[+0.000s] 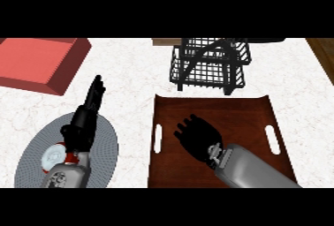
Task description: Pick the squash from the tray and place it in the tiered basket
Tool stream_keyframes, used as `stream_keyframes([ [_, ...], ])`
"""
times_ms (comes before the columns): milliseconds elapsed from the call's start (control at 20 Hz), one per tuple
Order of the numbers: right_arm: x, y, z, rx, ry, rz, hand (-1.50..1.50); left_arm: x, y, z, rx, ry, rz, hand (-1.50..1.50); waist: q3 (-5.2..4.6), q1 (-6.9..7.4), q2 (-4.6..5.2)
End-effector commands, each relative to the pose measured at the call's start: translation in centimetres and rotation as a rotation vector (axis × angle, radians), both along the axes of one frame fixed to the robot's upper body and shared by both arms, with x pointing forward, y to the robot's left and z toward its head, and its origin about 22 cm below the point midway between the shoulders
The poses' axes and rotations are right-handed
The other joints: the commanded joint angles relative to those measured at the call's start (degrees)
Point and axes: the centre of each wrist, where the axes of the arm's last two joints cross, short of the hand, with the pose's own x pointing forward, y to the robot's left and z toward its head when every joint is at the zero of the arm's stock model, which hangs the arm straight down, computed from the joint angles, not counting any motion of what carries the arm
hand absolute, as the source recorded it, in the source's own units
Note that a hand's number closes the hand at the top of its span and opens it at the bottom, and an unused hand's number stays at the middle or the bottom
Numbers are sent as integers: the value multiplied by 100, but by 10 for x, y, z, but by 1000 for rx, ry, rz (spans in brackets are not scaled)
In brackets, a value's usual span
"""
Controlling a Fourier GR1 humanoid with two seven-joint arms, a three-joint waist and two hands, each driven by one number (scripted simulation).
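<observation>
The brown tray [248,110] with white handle slots lies at the lower right. My right hand [198,137] is low over its middle, palm down. No squash shows anywhere; whatever lies under that hand is hidden. The black wire tiered basket [209,66] stands just beyond the tray's far edge, apart from the hand. My left hand [89,110] rests open at the left, fingers straight and pointing away from me.
A round grey plate [36,154] lies under my left forearm, with a small red and white object [55,156] on it. A red box [39,62] sits at the far left. White marble counter separates plate and tray.
</observation>
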Motion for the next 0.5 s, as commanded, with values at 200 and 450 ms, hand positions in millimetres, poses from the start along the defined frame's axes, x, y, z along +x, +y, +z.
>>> stream_keyframes([
  [200,4,-30,-23,36,18,-15,-150,6,-9,6,-16,10,7,0,1,-13,1],
  [450,-11,1,-38,118,-39,-16,150,-3,-5,-3,-7,0,9,0,0,-1,-2],
])
